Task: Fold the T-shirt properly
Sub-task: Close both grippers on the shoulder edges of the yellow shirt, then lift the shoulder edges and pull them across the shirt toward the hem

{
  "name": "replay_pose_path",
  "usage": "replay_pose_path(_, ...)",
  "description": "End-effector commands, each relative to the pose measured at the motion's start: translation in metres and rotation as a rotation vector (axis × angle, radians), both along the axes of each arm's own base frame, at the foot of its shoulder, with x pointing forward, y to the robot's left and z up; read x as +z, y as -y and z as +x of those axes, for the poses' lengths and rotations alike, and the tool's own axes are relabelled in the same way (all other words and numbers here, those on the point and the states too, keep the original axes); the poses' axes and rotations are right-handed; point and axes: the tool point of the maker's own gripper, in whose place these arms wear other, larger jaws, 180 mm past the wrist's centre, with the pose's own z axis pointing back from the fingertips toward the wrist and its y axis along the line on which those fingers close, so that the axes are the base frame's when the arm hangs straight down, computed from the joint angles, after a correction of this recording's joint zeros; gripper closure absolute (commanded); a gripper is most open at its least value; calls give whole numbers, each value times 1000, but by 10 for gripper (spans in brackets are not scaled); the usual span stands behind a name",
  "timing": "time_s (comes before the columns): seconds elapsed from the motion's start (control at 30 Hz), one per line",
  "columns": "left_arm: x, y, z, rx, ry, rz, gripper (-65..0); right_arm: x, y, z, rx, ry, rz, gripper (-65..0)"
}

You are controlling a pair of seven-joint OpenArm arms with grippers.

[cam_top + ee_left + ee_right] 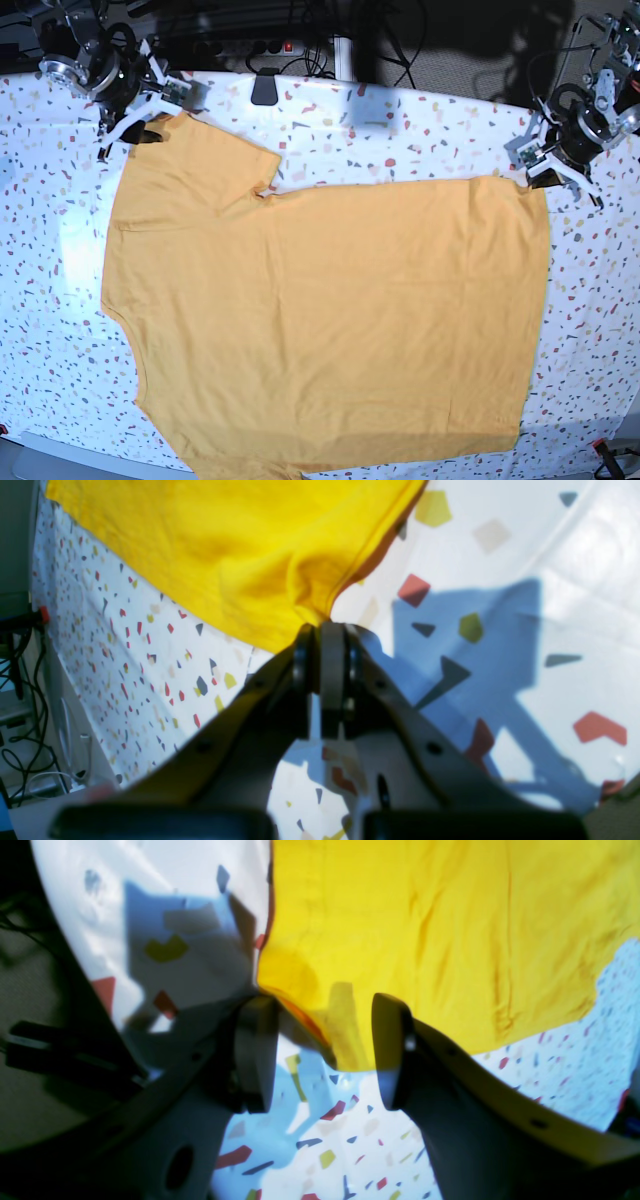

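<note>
The mustard-yellow T-shirt point(330, 310) lies spread flat and sideways on the speckled table point(400, 130), sleeve at the far left and hem at the right. No heart mark shows. My left gripper point(537, 172) is at the hem's far corner. In the left wrist view it point(325, 630) is shut on a corner of the yellow cloth point(225, 545). My right gripper point(145, 128) is at the far sleeve tip. In the right wrist view it point(325, 1050) is open, and a corner of the cloth point(425, 930) lies between its fingers point(252, 1055).
A small black object point(265, 85) sits at the table's back edge. Cables and a power strip point(270, 45) run behind the table. More cables point(20, 705) hang beside the table's edge in the left wrist view. The shirt's near side reaches the front edge point(250, 470).
</note>
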Motion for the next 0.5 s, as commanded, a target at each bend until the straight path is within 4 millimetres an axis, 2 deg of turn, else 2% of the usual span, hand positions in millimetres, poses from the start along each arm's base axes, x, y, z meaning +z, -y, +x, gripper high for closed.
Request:
replay_pose_path(0.0,10,-3,7,-11,31,7,0,5,5,5,6,21,-23,-281)
replay_pose_path(0.17,10,-3,7,-10,31,8,0,5,5,4,5,20,-24,-166)
replay_pose_path(0.33,11,-1,7,-2,30,-10,0,5,4,4,2,19,-16,-24)
replay_pose_path(0.47,12,1,8,19,25,-57,0,6,-4,3,-25,6,56,0)
